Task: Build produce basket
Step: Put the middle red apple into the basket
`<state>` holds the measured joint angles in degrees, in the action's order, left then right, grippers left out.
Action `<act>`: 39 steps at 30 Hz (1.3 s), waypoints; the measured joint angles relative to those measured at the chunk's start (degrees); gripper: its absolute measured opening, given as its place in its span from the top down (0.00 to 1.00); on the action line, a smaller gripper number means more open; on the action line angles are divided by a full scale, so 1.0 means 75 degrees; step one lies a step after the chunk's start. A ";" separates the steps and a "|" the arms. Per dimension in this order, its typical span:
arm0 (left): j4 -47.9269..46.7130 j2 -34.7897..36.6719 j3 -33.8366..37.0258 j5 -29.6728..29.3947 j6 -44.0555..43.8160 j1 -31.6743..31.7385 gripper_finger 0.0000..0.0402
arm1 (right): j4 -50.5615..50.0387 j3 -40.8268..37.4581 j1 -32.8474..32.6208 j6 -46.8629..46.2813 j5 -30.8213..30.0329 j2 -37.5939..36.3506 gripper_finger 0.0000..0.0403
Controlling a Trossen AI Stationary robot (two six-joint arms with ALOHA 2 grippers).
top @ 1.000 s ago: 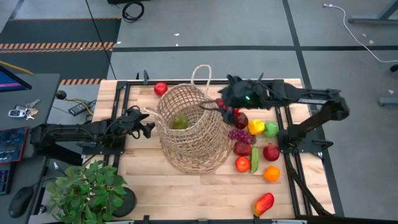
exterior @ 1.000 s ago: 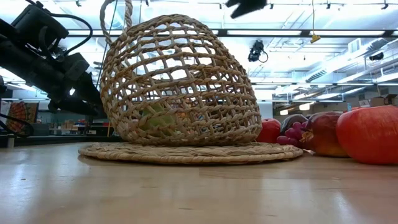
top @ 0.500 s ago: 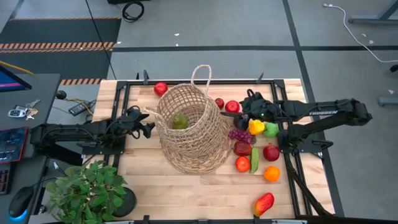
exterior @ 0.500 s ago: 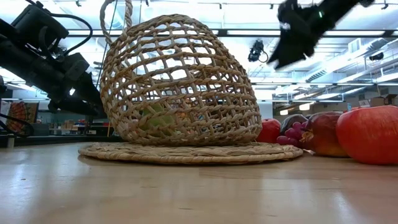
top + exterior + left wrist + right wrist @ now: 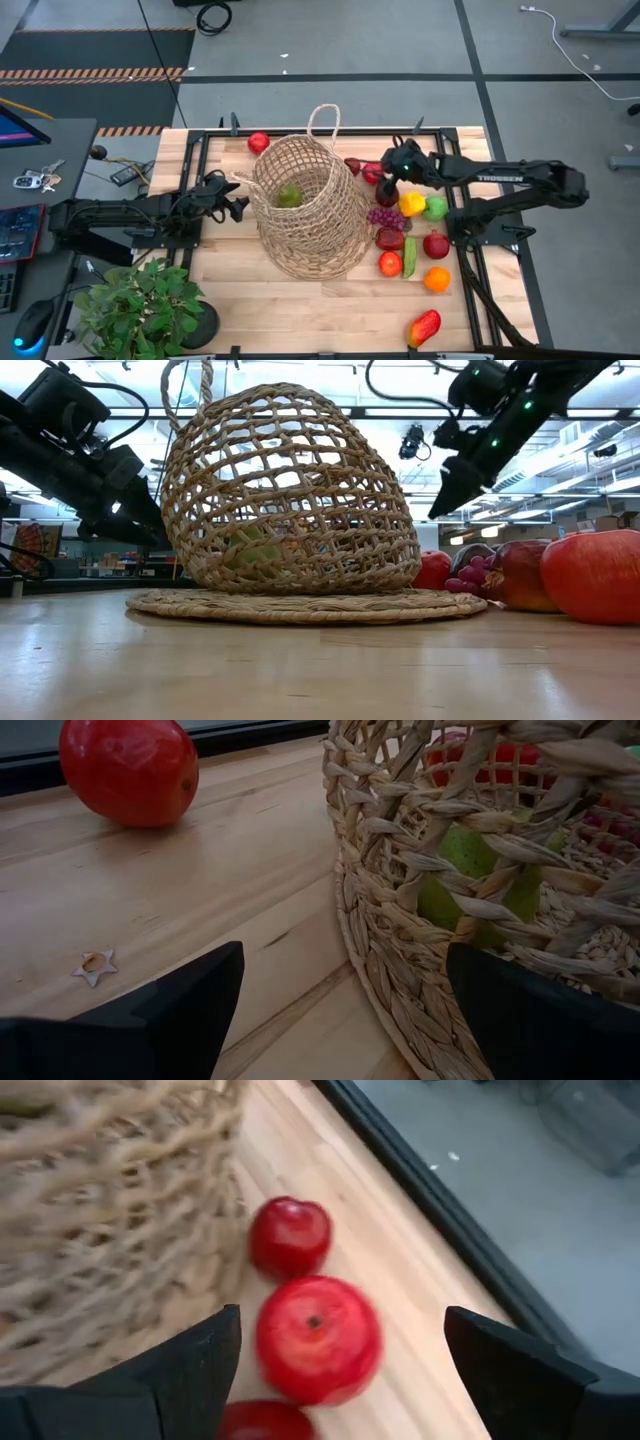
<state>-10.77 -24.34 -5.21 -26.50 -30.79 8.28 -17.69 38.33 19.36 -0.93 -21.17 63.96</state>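
One green piece (image 5: 289, 196) is lodged in the basket (image 5: 310, 210); remaining produce (image 5: 410, 235) is left at centre-right, right hand (image 5: 385, 176) spread, empty.

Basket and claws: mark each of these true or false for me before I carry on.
1. A green fruit lies inside the basket. True.
2. The right claw holds a red apple. False: it is open, above the red apples beside the basket.
3. The left claw is open, facing the basket's side. True.
4. The grapes are in the basket. False: they lie on the table.
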 joint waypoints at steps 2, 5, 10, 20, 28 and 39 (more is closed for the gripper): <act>-0.0002 0.0000 0.0000 0.0002 0.0002 -0.0001 0.11 | 0.0236 0.0000 0.0239 0.0232 0.0263 0.0207 0.10; -0.0002 -0.0001 0.0000 0.0001 0.0000 0.0001 0.11 | 0.0625 0.0000 0.0586 0.0286 0.0767 0.0563 0.08; -0.0002 0.0000 0.0000 0.0001 0.0003 -0.0001 0.11 | 0.1192 0.0000 0.0965 0.0410 0.1243 0.1307 0.06; -0.0001 0.0000 0.0000 0.0001 0.0001 0.0000 0.11 | 0.1593 0.0003 0.1234 0.0468 0.1605 0.2368 0.06; -0.0002 -0.0002 0.0000 0.0002 0.0000 0.0001 0.11 | 0.1696 0.0033 0.1348 0.0420 0.1573 0.2793 0.06; -0.0002 -0.0001 0.0000 0.0003 0.0001 -0.0001 0.11 | 0.1601 0.0030 0.1446 0.0268 0.1721 0.2790 0.09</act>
<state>-10.79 -24.35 -5.21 -26.48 -30.78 8.27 -5.68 38.55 30.21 1.08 -8.26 84.89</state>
